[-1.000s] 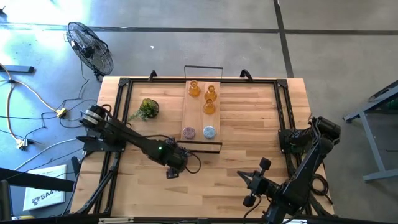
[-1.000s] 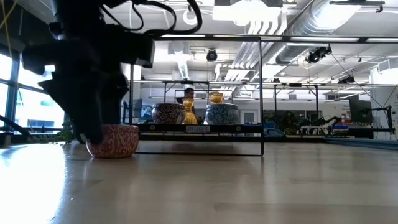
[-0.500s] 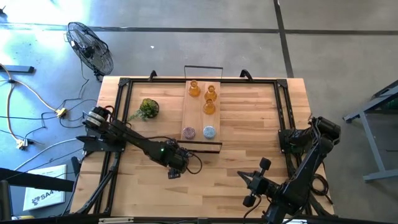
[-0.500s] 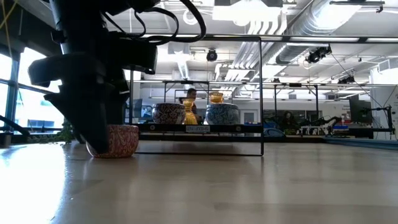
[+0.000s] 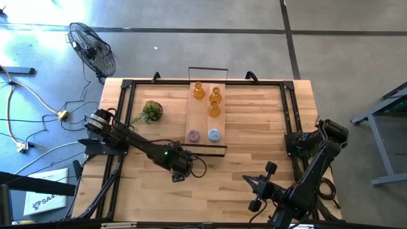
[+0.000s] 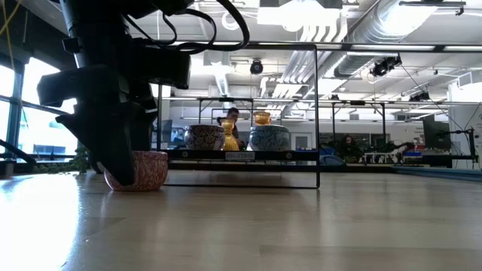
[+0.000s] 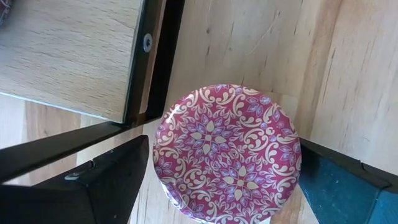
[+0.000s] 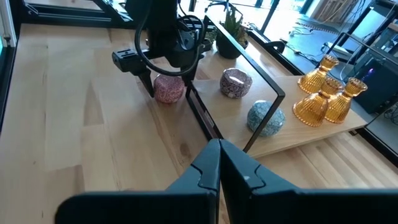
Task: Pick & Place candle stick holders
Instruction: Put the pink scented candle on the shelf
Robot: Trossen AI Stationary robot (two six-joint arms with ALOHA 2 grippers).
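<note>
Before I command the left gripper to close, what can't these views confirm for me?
- Contact: the left gripper straddles the pink holder; the left wrist view doesn't settle whether the fingers touch its wall.
- High view: the left arm covers that holder.
- Low view: the arm hides the holder's left side and the near finger's tip.
- The pink holder's inside shows in no view.

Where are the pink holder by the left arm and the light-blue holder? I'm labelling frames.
pink candle holder (image 7: 227, 151): left wrist view, centre of its patterned top.
light-blue candle holder (image 8: 266, 118): right wrist view, middle of its rounded side.
</note>
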